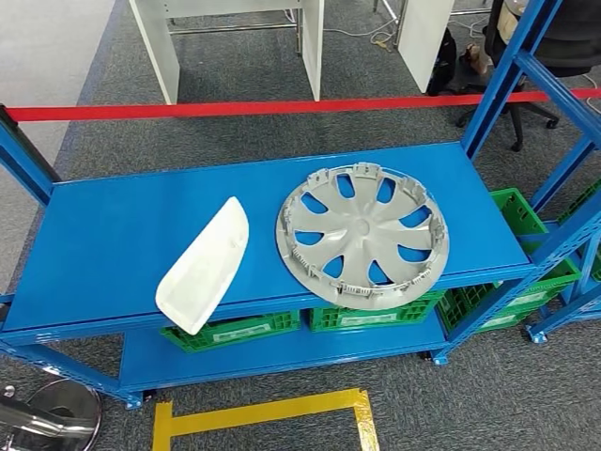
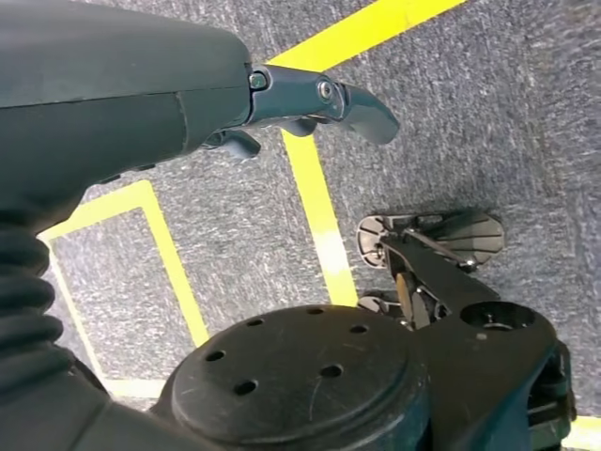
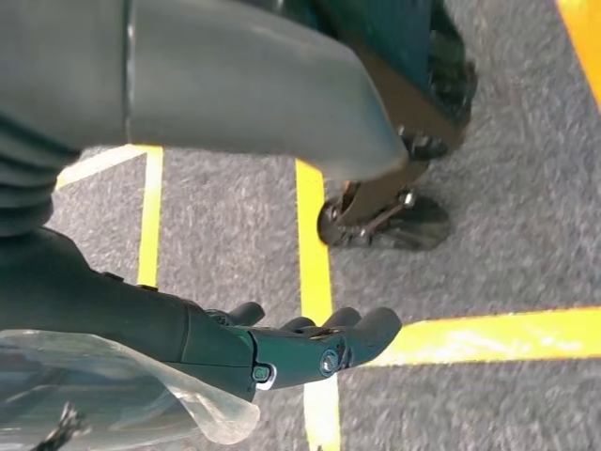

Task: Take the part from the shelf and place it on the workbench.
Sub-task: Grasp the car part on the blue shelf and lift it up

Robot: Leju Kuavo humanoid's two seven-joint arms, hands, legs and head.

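A white curved plastic part (image 1: 206,266) lies at the front edge of the blue shelf's top deck (image 1: 114,235), left of centre. Beside it, to the right, a grey wheel cover (image 1: 362,233) lies flat with its ribbed inner side up and overhangs the front edge a little. Both arms hang down, away from the shelf. In the left wrist view my left hand (image 2: 212,94) is above the carpet with its fingers (image 2: 354,105) stretched out, holding nothing. In the right wrist view my right hand (image 3: 269,348) is also empty, its fingers (image 3: 354,334) held straight.
Green crates (image 1: 234,331) stand on the lower deck, more at the right (image 1: 521,282). Blue uprights (image 1: 510,66) frame the shelf. Yellow tape (image 1: 262,412) marks the grey carpet in front. Red tape (image 1: 212,109), white desks (image 1: 234,38) and an office chair (image 1: 524,103) lie beyond.
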